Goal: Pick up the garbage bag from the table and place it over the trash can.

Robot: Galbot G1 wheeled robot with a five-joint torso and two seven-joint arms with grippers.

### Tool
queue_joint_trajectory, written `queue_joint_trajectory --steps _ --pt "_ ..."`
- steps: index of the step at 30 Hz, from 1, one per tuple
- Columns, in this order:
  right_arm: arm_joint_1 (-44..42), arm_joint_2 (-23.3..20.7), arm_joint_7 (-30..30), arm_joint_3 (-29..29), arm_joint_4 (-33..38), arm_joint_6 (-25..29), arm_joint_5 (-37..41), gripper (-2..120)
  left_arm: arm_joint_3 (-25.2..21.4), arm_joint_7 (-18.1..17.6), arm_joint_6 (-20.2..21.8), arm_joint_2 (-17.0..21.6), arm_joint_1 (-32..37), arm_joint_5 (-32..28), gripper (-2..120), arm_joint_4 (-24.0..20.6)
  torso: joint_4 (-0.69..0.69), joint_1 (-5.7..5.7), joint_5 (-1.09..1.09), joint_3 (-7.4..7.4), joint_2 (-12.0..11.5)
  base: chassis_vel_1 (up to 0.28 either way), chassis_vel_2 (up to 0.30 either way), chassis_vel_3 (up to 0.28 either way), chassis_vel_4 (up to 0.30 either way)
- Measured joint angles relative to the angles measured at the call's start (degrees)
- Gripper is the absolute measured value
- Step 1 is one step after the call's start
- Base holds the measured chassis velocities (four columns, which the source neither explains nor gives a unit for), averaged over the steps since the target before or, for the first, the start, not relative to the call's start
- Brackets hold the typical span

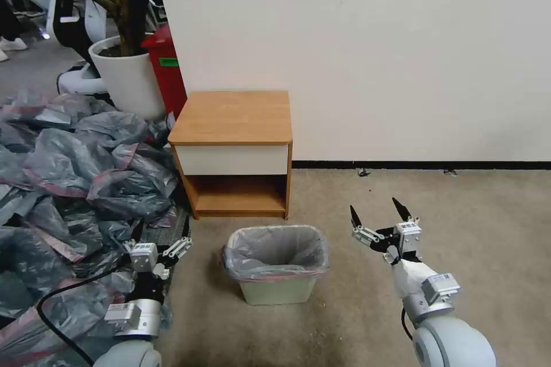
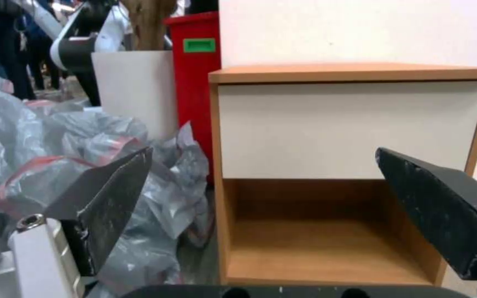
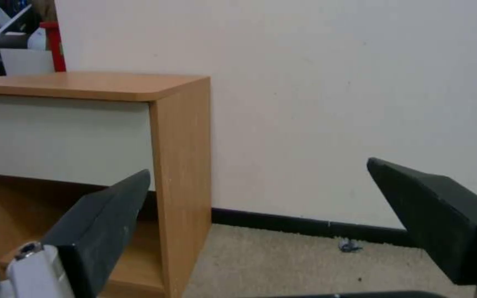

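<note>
The cream trash can stands on the carpet in front of the table. A grey garbage bag with a pink band lines it, its mouth folded over the rim. The table's wooden top is bare. My left gripper hovers open to the left of the can, holding nothing; in its wrist view the left gripper faces the table's drawer front. My right gripper stands open to the right of the can and a little beyond it, empty. The right gripper faces the table's right side.
A heap of grey bags covers the floor on the left, reaching the table's side. Behind it stand a white plant pot and a red bin. A black cable runs by my left arm. Bare carpet lies to the right.
</note>
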Motion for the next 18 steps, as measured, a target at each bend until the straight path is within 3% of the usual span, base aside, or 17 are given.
queue_joint_trajectory --steps 18 --pt "0.0 -0.1 0.1 -0.1 0.0 0.0 0.0 100 0.1 -0.1 0.3 0.1 -0.1 -0.2 100 0.0 0.00 0.00 0.00 0.00 0.0 0.000 0.000 0.000 0.000"
